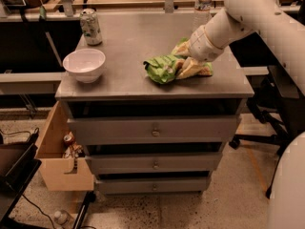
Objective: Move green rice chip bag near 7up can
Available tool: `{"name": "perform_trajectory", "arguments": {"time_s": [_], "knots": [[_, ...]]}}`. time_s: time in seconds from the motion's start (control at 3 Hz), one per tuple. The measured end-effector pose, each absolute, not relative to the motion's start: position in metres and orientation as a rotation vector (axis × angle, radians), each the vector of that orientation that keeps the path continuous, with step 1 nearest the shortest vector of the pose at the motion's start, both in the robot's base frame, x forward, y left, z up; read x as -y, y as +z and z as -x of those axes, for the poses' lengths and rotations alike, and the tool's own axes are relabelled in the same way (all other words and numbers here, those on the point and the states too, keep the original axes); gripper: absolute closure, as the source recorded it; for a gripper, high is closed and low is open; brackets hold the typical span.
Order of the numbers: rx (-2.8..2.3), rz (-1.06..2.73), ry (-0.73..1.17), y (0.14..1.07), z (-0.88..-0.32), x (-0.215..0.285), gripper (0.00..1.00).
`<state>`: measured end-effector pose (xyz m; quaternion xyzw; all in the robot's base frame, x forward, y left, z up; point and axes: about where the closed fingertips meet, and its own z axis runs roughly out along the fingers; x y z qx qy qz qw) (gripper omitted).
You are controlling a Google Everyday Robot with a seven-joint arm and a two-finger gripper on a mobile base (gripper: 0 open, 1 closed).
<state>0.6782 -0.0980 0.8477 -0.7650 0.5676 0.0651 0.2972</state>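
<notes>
The green rice chip bag (161, 68) lies crumpled on the grey cabinet top (138, 37), right of the middle near the front edge. My gripper (187, 65) is down on the bag's right end, with tan fingers (191, 69) around it. The white arm reaches in from the upper right. The 7up can (90, 26) stands upright at the far left corner of the top, well apart from the bag.
A white bowl (85, 65) sits at the front left of the top, in front of the can. A clear water bottle (202, 4) stands at the back right. A cardboard box (59, 151) with items hangs off the cabinet's left side. Drawers are below.
</notes>
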Motion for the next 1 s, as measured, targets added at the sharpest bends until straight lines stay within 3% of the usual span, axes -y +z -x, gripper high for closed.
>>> {"name": "perform_trajectory", "arguments": {"time_s": [1.0], "knots": [[-1.370, 2.143, -0.146, 0.957, -0.732, 0.096, 1.00]]}}
